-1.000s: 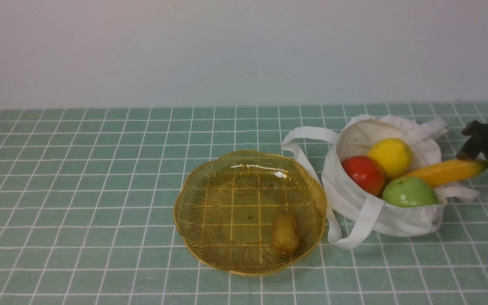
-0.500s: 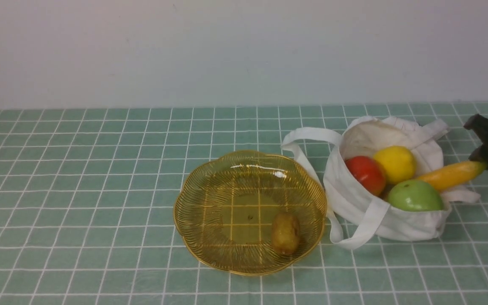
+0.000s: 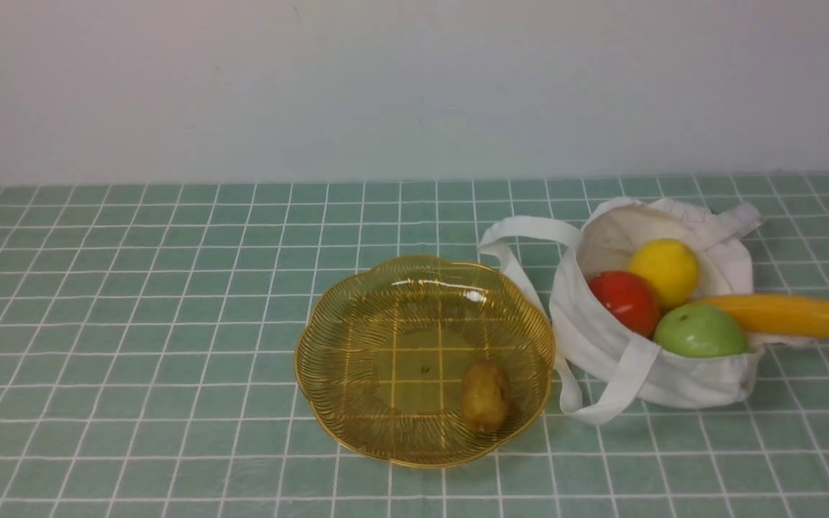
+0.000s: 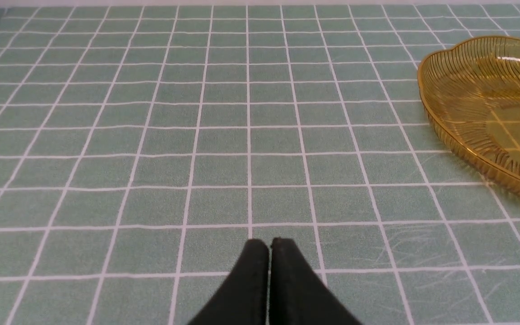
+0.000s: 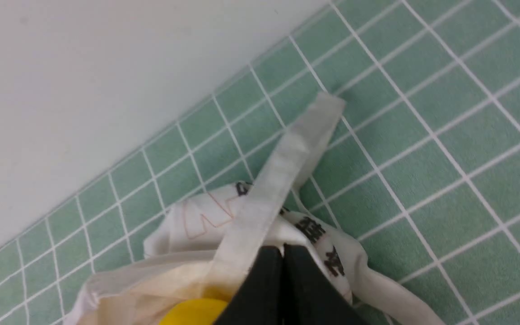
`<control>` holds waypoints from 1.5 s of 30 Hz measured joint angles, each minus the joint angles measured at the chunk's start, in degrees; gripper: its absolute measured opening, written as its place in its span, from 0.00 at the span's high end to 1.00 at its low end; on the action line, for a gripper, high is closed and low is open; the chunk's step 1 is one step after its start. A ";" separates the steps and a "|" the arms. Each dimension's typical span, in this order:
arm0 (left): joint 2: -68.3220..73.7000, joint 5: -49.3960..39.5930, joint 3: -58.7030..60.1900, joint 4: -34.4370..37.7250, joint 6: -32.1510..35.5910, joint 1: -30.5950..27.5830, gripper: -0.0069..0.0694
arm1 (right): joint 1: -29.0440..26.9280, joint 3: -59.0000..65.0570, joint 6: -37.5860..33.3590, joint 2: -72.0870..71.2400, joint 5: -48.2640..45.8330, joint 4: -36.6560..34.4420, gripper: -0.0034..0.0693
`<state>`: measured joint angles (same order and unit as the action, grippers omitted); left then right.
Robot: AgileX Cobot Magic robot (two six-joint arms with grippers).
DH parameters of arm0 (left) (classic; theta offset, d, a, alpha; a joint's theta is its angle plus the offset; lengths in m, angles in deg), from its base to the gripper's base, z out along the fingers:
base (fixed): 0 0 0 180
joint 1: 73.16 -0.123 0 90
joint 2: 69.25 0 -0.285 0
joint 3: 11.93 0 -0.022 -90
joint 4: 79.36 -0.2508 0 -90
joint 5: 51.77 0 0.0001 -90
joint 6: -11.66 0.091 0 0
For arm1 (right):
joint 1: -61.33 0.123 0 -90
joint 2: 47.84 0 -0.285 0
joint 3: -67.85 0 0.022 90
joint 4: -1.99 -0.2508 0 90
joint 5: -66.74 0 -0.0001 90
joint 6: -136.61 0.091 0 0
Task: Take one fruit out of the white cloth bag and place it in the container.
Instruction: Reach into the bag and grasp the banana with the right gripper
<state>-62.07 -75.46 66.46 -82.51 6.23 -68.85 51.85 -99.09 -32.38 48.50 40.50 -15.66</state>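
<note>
Right hand point(image 5: 283, 255) has left banana point(image 3: 789, 315), hanging over green-checked table point(image 3: 170, 324) before pale wall point(image 3: 386, 86).

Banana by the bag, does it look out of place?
Yes. The banana pokes far out of the white cloth bag, lying across its rim, tip over the table; the shut right end effector holds nothing.

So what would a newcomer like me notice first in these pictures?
Most likely the white cloth bag on the right of the green checked table, brimming with bright fruit: a lemon, a red fruit, a green apple and a long banana poking out of its right side. Next, the amber ribbed dish at the centre, just left of the bag, with one small brown kiwi inside near its front right.
</note>
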 joint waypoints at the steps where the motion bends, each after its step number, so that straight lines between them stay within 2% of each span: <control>1: 0.00 0.00 0.00 0.00 0.00 0.00 0.92 | 0.00 -0.47 -0.27 -0.27 -0.52 0.04 0.97; 6: 0.00 0.00 0.00 0.00 0.00 0.00 0.92 | 0.00 -1.05 -1.83 -0.55 -2.35 0.44 0.97; 10: 0.00 0.00 0.00 0.00 0.00 0.00 0.92 | 0.00 -1.05 -5.87 -0.55 -7.67 3.11 0.97; 14: 0.00 0.00 0.00 0.00 0.00 0.00 0.92 | 0.00 -1.05 -6.39 -0.55 -10.91 5.54 0.95; 18: 0.00 0.00 0.00 0.00 0.00 0.00 0.92 | 0.00 -1.05 -6.56 -0.55 -15.20 7.21 0.74; 23: 0.00 0.00 0.00 0.00 0.00 0.00 0.92 | 0.00 -1.09 -6.20 1.77 -16.49 7.33 0.39; 26: 0.00 0.00 0.00 0.00 0.00 0.00 0.92 | 0.00 -1.09 -2.71 4.94 -16.49 7.33 0.17; 28: 0.00 0.00 0.00 0.00 0.00 0.00 0.92 | 0.00 -1.09 0.02 7.27 -16.33 7.33 0.07; 31: 0.00 0.00 0.00 0.00 0.00 0.00 0.92 | 0.00 -1.09 1.96 10.58 -15.59 7.33 0.02; 38: 0.00 0.00 0.00 0.00 0.00 0.00 0.92 | 0.00 -1.09 2.26 16.13 -12.32 6.13 0.00; 41: 0.00 0.00 0.00 0.00 0.00 0.00 0.92 | 0.00 -1.17 1.99 16.98 -10.45 3.75 0.02; 45: 0.00 0.00 0.00 0.00 0.00 0.00 0.92 | 0.00 -1.35 1.13 17.33 -8.96 0.05 0.12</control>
<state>-62.07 -75.46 66.46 -82.51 6.23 -68.85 51.85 -100.43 -31.25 65.83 31.54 -15.61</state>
